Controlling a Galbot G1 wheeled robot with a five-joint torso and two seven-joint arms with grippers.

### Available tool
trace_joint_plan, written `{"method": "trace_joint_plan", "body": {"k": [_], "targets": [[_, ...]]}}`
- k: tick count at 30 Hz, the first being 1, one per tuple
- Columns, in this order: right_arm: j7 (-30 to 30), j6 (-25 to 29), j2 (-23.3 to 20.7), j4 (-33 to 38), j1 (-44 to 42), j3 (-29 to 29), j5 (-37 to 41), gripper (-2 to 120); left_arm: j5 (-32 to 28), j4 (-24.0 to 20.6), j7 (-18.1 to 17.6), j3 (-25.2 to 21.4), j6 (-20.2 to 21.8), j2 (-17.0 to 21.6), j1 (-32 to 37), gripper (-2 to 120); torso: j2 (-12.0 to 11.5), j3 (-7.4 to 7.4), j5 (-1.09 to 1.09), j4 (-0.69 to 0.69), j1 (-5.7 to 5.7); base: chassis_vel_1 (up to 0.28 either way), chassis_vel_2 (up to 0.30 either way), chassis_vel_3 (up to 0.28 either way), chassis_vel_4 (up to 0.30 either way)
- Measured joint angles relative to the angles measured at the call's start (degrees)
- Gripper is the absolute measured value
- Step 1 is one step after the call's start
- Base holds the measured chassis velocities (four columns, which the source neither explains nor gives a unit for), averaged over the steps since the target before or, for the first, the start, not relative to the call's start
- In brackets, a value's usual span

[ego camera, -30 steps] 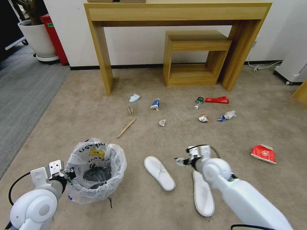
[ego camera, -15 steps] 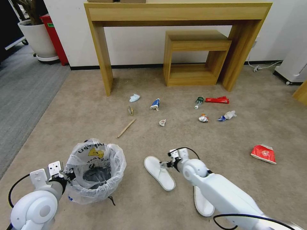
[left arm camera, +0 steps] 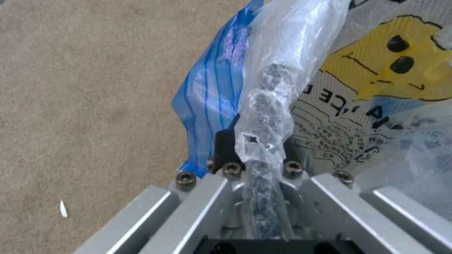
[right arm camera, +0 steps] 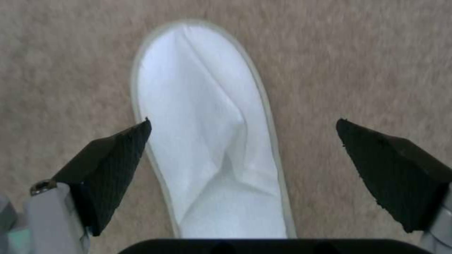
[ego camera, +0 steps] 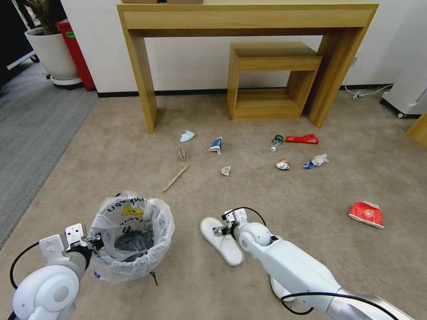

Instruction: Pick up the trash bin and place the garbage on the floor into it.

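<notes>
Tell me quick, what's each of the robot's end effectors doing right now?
Left end effector: closed on the bagged rim of the trash bin.
Right end effector: open, empty, fingers either side of a white slipper on the floor.

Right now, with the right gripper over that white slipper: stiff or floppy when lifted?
Probably floppy: the slipper looks thin and creased, lying flat on the floor. Likely light, so the open right gripper straddling it could pinch it easily. It may sag or fold from one edge.

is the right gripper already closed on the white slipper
No, the right gripper is open, its fingers apart over the slipper.
</notes>
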Motion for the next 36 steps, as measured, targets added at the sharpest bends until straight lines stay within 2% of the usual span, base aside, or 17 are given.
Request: {"method": "trace_joint_plan", "body": {"k": [11, 15, 19, 20, 23, 24, 30, 31, 33, 35, 36], "targets": [[-1.37, 4.28, 2.65, -6.36, 1.39, -3.6, -1.74, 100, -0.19, 0.01, 0.09, 0.24, -0.19, 0.15, -0.19, 0, 0.0, 0.0, 0.0, 0.0, 0.0, 0.0, 0.0, 0.0, 0.0], [-1.51, 5.93, 4.08, -8.57, 2.06, -5.0, -2.6, 96, -0.23, 0.07, 0.42, 0.19, -0.39, 0.12, -0.16, 0, 0.0, 0.0, 0.0, 0.01, 0.0, 0.0, 0.0, 0.0, 0.0], [-1.67, 7.08, 4.86, -10.31, 2.55, -6.47, -3.27, 77, -0.2, 0.18, 0.85, 0.15, -0.67, 0.02, -0.15, 0, 0.0, 0.0, 0.0, 0.01, 0.0, 0.0, 0.0, 0.0, 0.0], [-1.67, 7.08, 4.86, -10.31, 2.55, -6.47, -3.27, 77, -0.2, 0.18, 0.85, 0.15, -0.67, 0.02, -0.15, 0, 0.0, 0.0, 0.0, 0.01, 0.0, 0.0, 0.0, 0.0, 0.0], [-1.73, 8.02, 5.25, -11.46, 2.67, -7.08, -3.84, 64, -0.2, 0.24, 1.01, 0.13, -0.86, 0.05, -0.16, 0, 0.0, 0.0, 0.0, 0.0, 0.0, 0.0, 0.0, 0.0, 0.0], [-1.73, 8.02, 5.25, -11.46, 2.67, -7.08, -3.84, 64, -0.2, 0.24, 1.01, 0.13, -0.86, 0.05, -0.16, 0, 0.0, 0.0, 0.0, 0.0, 0.0, 0.0, 0.0, 0.0, 0.0], [-1.82, 9.16, 5.43, -12.04, 2.68, -7.69, -4.76, 39, -0.2, 0.66, 1.1, 0.01, -1.06, 0.19, -0.3, 0, 0.0, 0.0, 0.0, 0.0, 0.0, 0.0, 0.0, 0.0, 0.0], [-1.82, 9.16, 5.43, -12.04, 2.68, -7.69, -4.76, 39, -0.2, 0.66, 1.1, 0.01, -1.06, 0.19, -0.3, 0, 0.0, 0.0, 0.0, 0.0, 0.0, 0.0, 0.0, 0.0, 0.0], [-1.8, 9.52, 5.34, -12.06, 2.73, -7.91, -4.95, 28, -0.16, 0.91, 1.14, 0.02, -1.12, 0.17, -0.38, 0, 0.0, 0.0, 0.0, 0.0, 0.0, 0.0, 0.0, 0.0, 0.0], [-1.77, 9.71, 5.3, -12.08, 2.76, -7.95, -4.98, 25, -0.11, 1.02, 1.16, 0.03, -1.16, 0.15, -0.41, 0, 0.0, 0.0, 0.0, 0.01, 0.0, 0.0, 0.0, 0.0, 0.0], [-1.78, 10.03, 5.18, -12.08, 2.82, -8.04, -4.98, 18, 0.04, 1.17, 1.26, 0.07, -1.27, 0.12, -0.43, 0, 0.0, 0.0, 0.0, 0.01, 0.0, 0.0, 0.0, 0.0, 0.0]]}}
